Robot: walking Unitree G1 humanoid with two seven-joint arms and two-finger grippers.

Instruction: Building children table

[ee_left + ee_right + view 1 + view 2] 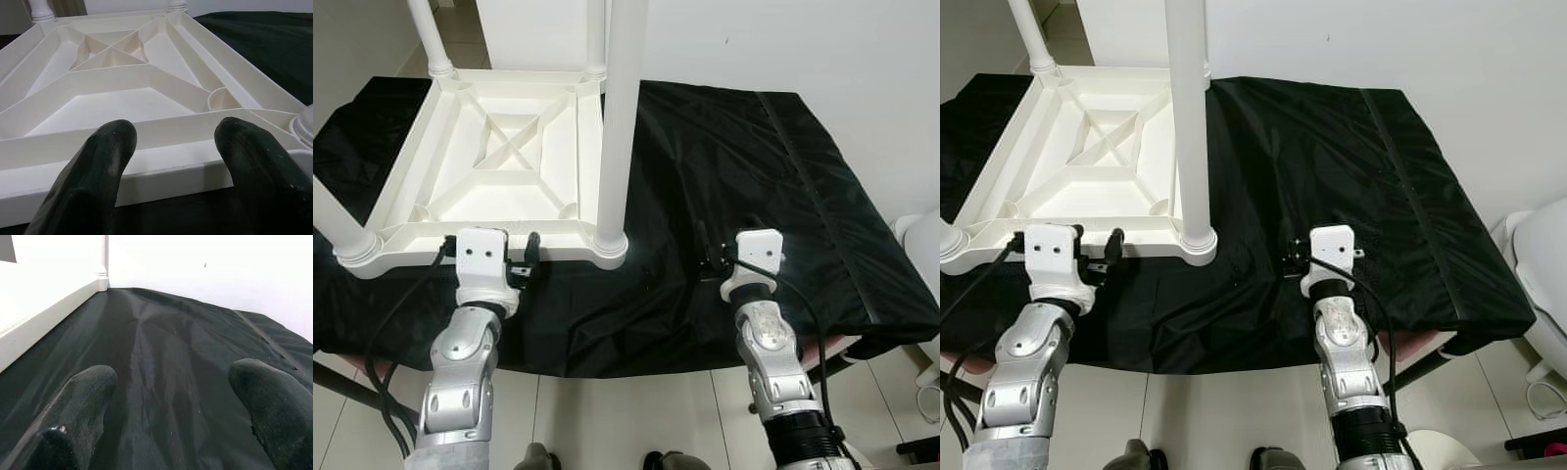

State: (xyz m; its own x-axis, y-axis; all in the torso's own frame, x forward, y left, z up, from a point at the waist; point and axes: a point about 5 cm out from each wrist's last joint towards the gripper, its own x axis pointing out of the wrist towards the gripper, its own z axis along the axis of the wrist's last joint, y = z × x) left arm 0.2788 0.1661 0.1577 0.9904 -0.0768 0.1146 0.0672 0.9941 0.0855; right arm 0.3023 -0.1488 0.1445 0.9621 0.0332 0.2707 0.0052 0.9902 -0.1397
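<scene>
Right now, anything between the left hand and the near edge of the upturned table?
Nothing visible. The left hand is open, right at the near rim of the white table; its fingers straddle bare rim. The black cloth lies beneath.

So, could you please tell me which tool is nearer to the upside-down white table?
The left. The left tool is open right at the near edge of the table. The right tool is open too, over bare black cloth off to the table's right.
</scene>
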